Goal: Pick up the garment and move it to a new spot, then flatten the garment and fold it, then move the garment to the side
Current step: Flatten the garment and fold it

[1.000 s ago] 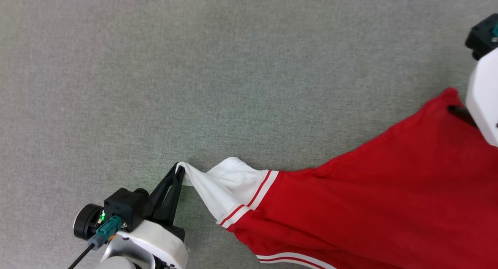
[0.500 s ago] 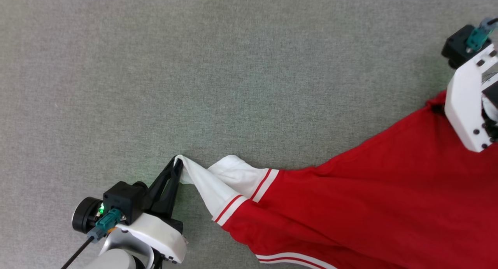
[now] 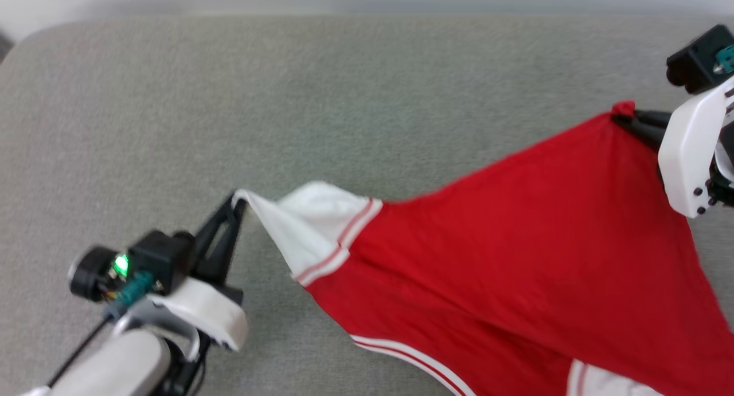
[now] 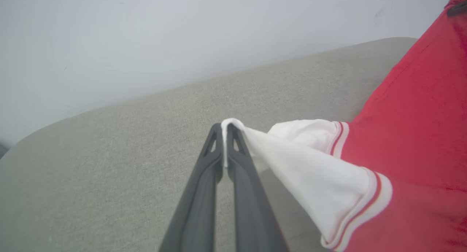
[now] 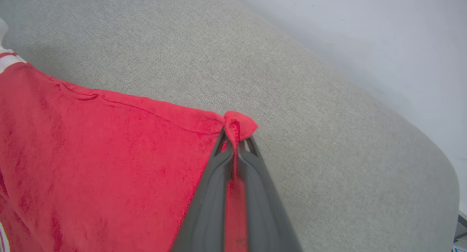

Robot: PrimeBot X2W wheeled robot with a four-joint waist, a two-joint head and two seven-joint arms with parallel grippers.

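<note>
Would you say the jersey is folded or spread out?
Spread, not folded: the garment stretches between the left gripper, pinching a white corner, and the right gripper, pinching a red corner.

Plain indoor workspace, lab-like rather than homely.
Wide grey-green woven-cloth surface [image 3: 367,98] with rounded corners, backed by a flat pale grey-white wall [image 4: 146,44]; even, soft light over both.

The garment [image 3: 516,241] runs off the head view's bottom and right edges, so much of it is cut off. That view is smeared, most around the left gripper [image 3: 235,200]. The right gripper [image 3: 622,115] has its fingers [image 3: 645,124] plainly showing past its white wrist housing [image 3: 685,155]. In both wrist views, pinched cloth covers the fingertips' inner faces.
</note>
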